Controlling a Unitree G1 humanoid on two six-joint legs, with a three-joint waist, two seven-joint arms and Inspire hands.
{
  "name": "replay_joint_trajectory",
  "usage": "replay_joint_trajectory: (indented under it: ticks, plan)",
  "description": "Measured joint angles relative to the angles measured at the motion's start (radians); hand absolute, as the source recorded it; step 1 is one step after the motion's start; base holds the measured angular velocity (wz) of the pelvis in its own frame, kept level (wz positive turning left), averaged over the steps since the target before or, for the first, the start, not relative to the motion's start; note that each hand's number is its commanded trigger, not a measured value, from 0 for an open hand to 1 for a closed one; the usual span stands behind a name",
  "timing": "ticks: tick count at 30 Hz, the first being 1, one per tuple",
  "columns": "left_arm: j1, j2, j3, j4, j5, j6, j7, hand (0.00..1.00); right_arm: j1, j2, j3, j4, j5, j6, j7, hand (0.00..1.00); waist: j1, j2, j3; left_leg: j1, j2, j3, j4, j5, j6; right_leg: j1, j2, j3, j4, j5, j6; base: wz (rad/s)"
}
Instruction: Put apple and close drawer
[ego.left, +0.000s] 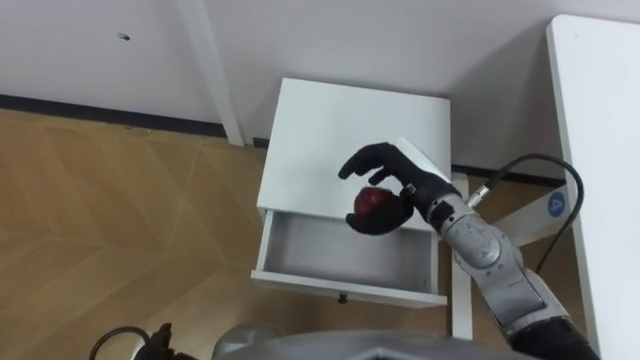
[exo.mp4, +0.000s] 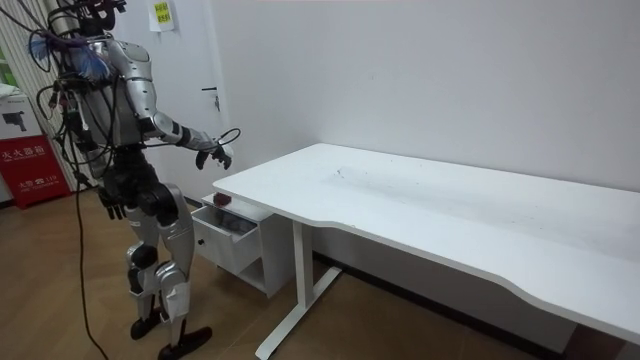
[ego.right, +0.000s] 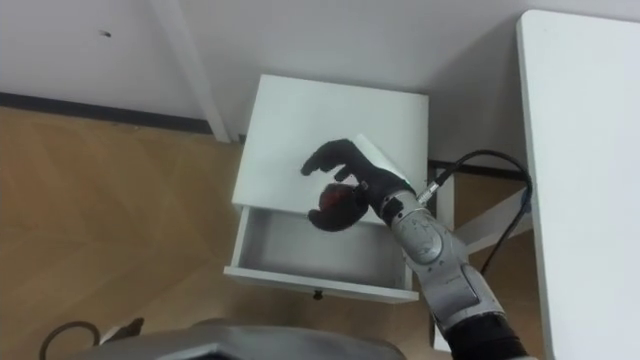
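Red apple (ego.left: 371, 203) is below the opening right hand (ego.left: 400, 180), above the open drawer (ego.left: 330, 246) of a white cabinet (ego.left: 340, 120). Left hand (exo.mp4: 112, 207) hangs by the robot's hip in the room view.

The right robot hand (ego.left: 388, 168) is black, with a white tag on its back. The forearm is silver-grey in rounded segments, a black cable loops from the wrist, and cables bundle around the torso.

The right hand (ego.left: 398, 190) is over the apple (ego.left: 368, 203), hiding part of it.
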Motion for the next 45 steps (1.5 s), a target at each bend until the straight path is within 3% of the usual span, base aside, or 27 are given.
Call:
replay_joint_trajectory:
  ticks: [18,25,28,31,32,33,34,35,36,37,38,39,40,41,42,43,44,45]
  plan:
    - [0.0,-0.001,0.001,0.0,0.006,0.006,-0.008,0.0,0.0,0.016,-0.001,0.0,-0.08,0.021,0.002,0.0,0.001,0.0,-0.0033,0.002,-0.001,-0.002,0.001,0.0,0.0,0.001,-0.001,-0.003,0.0,0.0,0.0,0.0]
    - [-0.001,-0.002,-0.003,0.001,-0.043,0.004,0.007,0.0,0.007,0.015,-0.004,0.056,0.022,0.018,-0.027,0.0,-0.007,-0.008,-0.0015,0.004,-0.001,0.0,0.006,0.0,0.0,0.004,-0.003,0.001,0.001,0.0,0.0,0.0]
    - [0.003,-0.007,0.006,0.004,-0.07,0.003,0.025,0.0,0.019,0.025,-0.045,0.163,0.087,0.007,-0.083,0.0,-0.014,-0.007,0.0,0.006,-0.003,-0.002,0.008,0.0,0.0,0.012,-0.006,-0.006,0.0,0.0,0.0,0.06]
    - [0.01,-0.022,0.04,0.005,-0.082,0.003,0.038,0.0,0.028,0.047,-0.159,0.281,0.114,0.002,-0.148,0.0,-0.048,0.0,0.0028,0.003,-0.008,0.001,0.026,-0.007,0.011,0.009,-0.025,-0.023,0.03,-0.006,0.009,0.12]
    - [0.005,-0.034,0.046,0.004,-0.081,0.002,0.04,0.0,0.03,0.046,-0.227,0.335,0.131,-0.011,-0.18,0.0,-0.079,0.018,0.004,-0.012,-0.01,0.008,0.053,-0.019,0.022,-0.022,-0.039,-0.024,0.098,-0.016,0.024,0.24]
    - [0.011,-0.041,0.042,0.005,-0.103,-0.004,0.039,0.0,0.037,0.041,-0.292,0.388,0.155,-0.01,-0.223,0.0,-0.098,0.035,0.0,-0.016,-0.013,0.033,0.054,-0.022,0.029,-0.09,-0.06,-0.017,0.237,-0.027,0.037,0.24]
    - [0.004,-0.04,0.042,0.006,-0.113,-0.008,0.04,0.0,0.042,0.04,-0.322,0.411,0.171,-0.01,-0.242,0.0,-0.107,0.035,0.0017,-0.015,-0.02,0.034,0.056,-0.019,0.036,-0.14,-0.073,-0.009,0.331,-0.026,0.037,0.13]
    - [-0.002,-0.026,0.045,0.007,-0.119,-0.013,0.042,0.0,0.054,0.039,-0.373,0.452,0.185,-0.011,-0.277,0.0,-0.127,0.037,-0.0025,-0.013,-0.038,0.046,0.064,-0.021,0.055,-0.249,-0.108,0.04,0.536,0.001,0.022,0.05]
    - [-0.015,-0.013,0.055,0.021,-0.125,-0.023,0.045,0.0,0.065,0.038,-0.417,0.498,0.209,-0.014,-0.303,0.0,-0.141,0.037,0.0,-0.015,-0.041,0.056,0.096,-0.033,0.074,-0.373,-0.126,0.096,0.734,0.119,0.02,-0.06]
    - [-0.023,-0.012,0.064,0.031,-0.124,-0.025,0.047,0.0,0.069,0.035,-0.439,0.525,0.222,-0.015,-0.313,0.0,-0.143,0.046,-0.0022,-0.019,-0.032,0.063,0.116,-0.043,0.086,-0.438,-0.121,0.125,0.815,0.218,0.03,-0.61]
    - [-0.032,-0.003,0.065,0.059,-0.13,-0.035,0.054,0.0,0.057,0.033,-0.471,0.562,0.252,-0.016,-0.333,0.0,-0.138,0.079,0.0034,-0.036,-0.002,0.08,0.154,-0.072,0.099,-0.578,-0.084,0.176,1.01,0.363,0.018,-1.01]
    - [-0.043,0.016,0.062,0.094,-0.145,-0.033,0.056,0.0,0.059,0.034,-0.476,0.564,0.29,-0.025,-0.347,0.0,-0.144,0.086,0.0105,-0.056,0.021,0.079,0.2,-0.09,0.105,-0.739,-0.042,0.191,1.36,0.282,-0.001,-1.04]
    - [-0.051,0.023,0.063,0.109,-0.147,-0.027,0.056,0.0,0.065,0.032,-0.476,0.566,0.303,-0.032,-0.355,0.0,-0.153,0.109,0.0118,-0.067,0.043,0.077,0.216,-0.096,0.106,-0.816,-0.018,0.176,1.511,0.235,-0.018,-0.67]
    - [-0.064,0.032,0.059,0.121,-0.148,-0.006,0.055,0.0,0.067,0.023,-0.468,0.592,0.326,-0.04,-0.367,0.0,-0.166,0.141,0.0146,-0.084,0.097,0.052,0.235,-0.101,0.108,-0.944,0.017,0.115,1.731,0.158,-0.035,-0.22]
    - [-0.077,0.045,0.058,0.117,-0.151,0.007,0.053,0.0,0.07,0.021,-0.457,0.636,0.33,-0.044,-0.373,0.0,-0.173,0.171,0.0148,-0.088,0.138,0.034,0.242,-0.098,0.108,-1.015,0.022,0.079,1.826,0.122,-0.029,0.0]
    - [-0.083,0.056,0.057,0.115,-0.154,0.007,0.052,0.0,0.071,0.02,-0.441,0.654,0.333,-0.044,-0.374,0.0,-0.175,0.18,0.0225,-0.096,0.137,0.032,0.272,-0.104,0.101,-1.033,0.024,0.082,1.852,0.106,-0.01,0.22]
    - [-0.086,0.073,0.046,0.107,-0.15,0.009,0.051,0.0,0.057,0.005,-0.408,0.693,0.354,-0.045,-0.374,0.0,-0.183,0.147,0.0334,-0.129,0.111,0.069,0.357,-0.132,0.106,-1.042,-0.004,0.128,1.878,0.058,0.025,0.32]
    - [-0.079,0.074,0.062,0.093,-0.137,0.021,0.046,0.0,0.048,-0.009,-0.394,0.714,0.37,-0.036,-0.368,0.0,-0.187,0.113,0.0311,-0.175,0.097,0.08,0.447,-0.193,0.138,-1.014,-0.04,0.176,1.856,0.028,0.024,0.33]
